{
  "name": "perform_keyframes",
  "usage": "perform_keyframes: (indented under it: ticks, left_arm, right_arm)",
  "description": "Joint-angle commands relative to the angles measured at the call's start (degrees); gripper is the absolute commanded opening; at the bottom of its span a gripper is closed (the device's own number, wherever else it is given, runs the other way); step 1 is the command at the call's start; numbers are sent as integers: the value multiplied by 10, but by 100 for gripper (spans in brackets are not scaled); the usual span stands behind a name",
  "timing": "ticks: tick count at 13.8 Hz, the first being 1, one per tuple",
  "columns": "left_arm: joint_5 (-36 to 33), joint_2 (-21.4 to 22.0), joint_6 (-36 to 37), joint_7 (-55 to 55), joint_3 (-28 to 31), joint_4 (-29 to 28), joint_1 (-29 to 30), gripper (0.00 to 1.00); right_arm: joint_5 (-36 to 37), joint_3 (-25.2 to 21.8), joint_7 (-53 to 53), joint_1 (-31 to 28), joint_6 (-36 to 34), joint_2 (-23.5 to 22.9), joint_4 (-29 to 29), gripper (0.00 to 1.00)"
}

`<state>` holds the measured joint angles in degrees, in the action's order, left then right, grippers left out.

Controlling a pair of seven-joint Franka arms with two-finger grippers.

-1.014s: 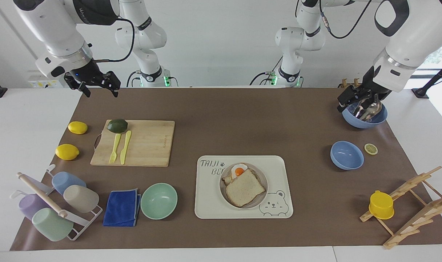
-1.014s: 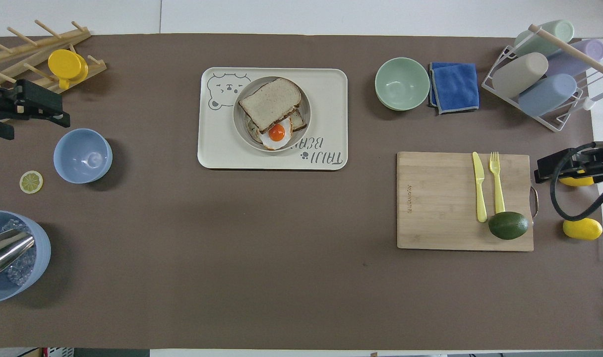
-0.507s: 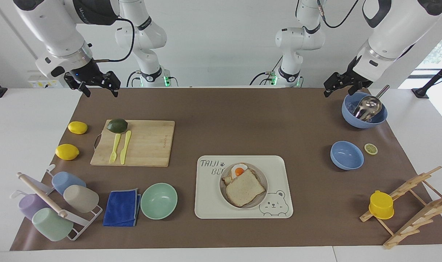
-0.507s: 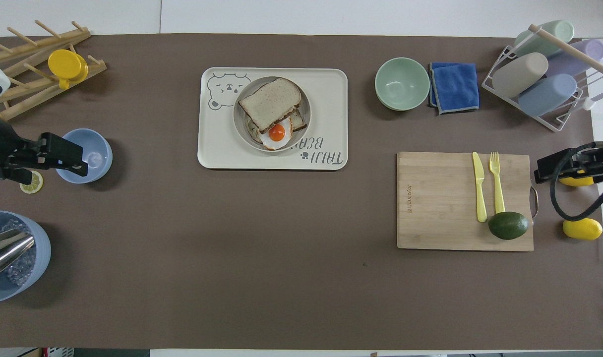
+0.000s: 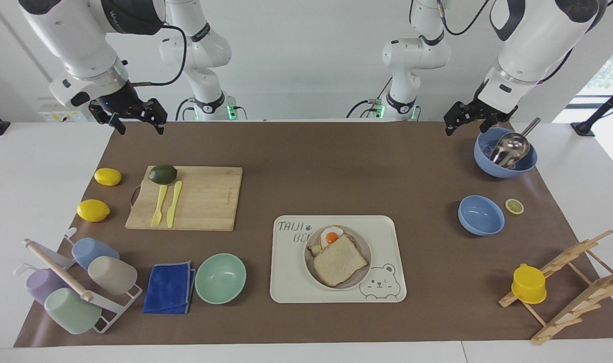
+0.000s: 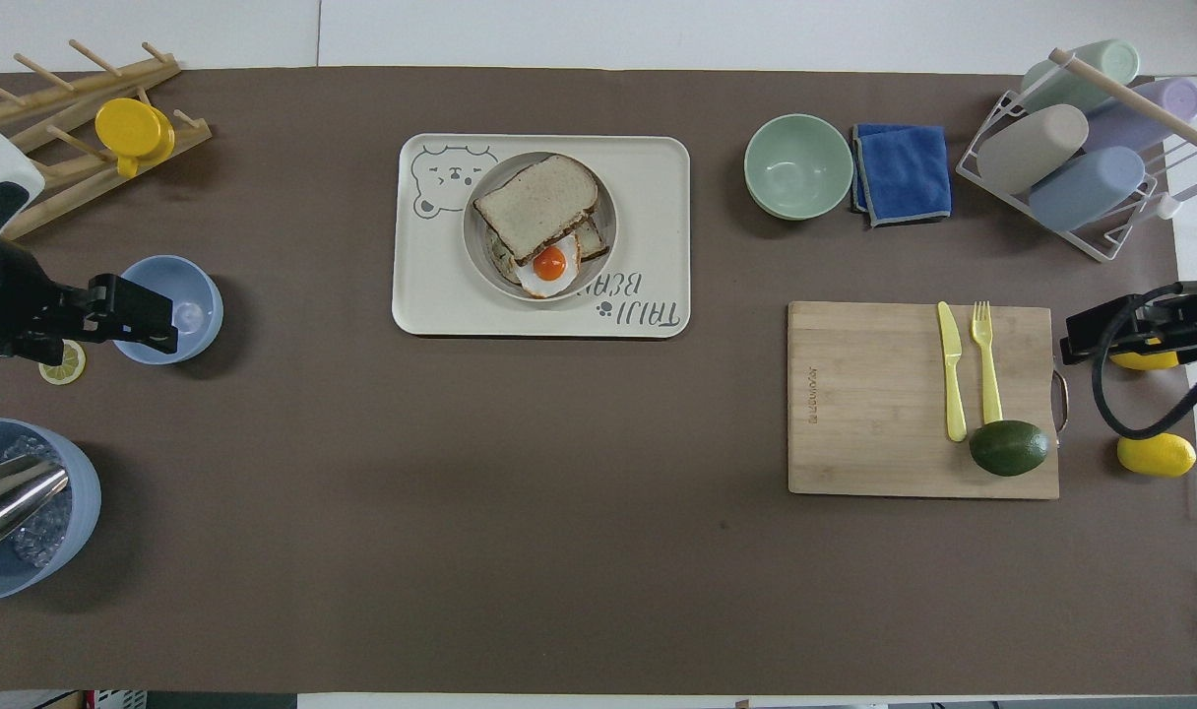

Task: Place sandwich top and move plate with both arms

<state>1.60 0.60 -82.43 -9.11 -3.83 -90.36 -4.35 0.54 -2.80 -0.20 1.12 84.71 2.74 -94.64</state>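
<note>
White, brown-crusted sandwich top (image 5: pixel 339 260); off-white plate (image 5: pixel 361 248); cream tray (image 5: pixel 294 280) with bear drawing; mint-green bowl (image 5: pixel 220 278); brown mat (image 5: pixel 336 171).

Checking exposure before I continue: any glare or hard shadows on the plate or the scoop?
Facing view: the metal scoop shows a bright reflection; the plate is evenly lit, no glare. Overhead view: the tray casts only a thin shadow along its nearer edge.

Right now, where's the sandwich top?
The sandwich top lies on the egg slice on the plate, on the bear tray, mid-table.
</note>
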Motion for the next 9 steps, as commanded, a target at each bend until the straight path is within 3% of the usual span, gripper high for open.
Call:
perform_keyframes:
  ticks: [1,9]
  left_arm:
    - [-12,6,-10,9,0,-3,1,100]
    - [2,6,-37,10,1,-6,12,100]
  right_arm:
    - [-6,2,-9,-6,5,10,-13,100]
    - [-6,2,-9,-6,5,10,-13,100]
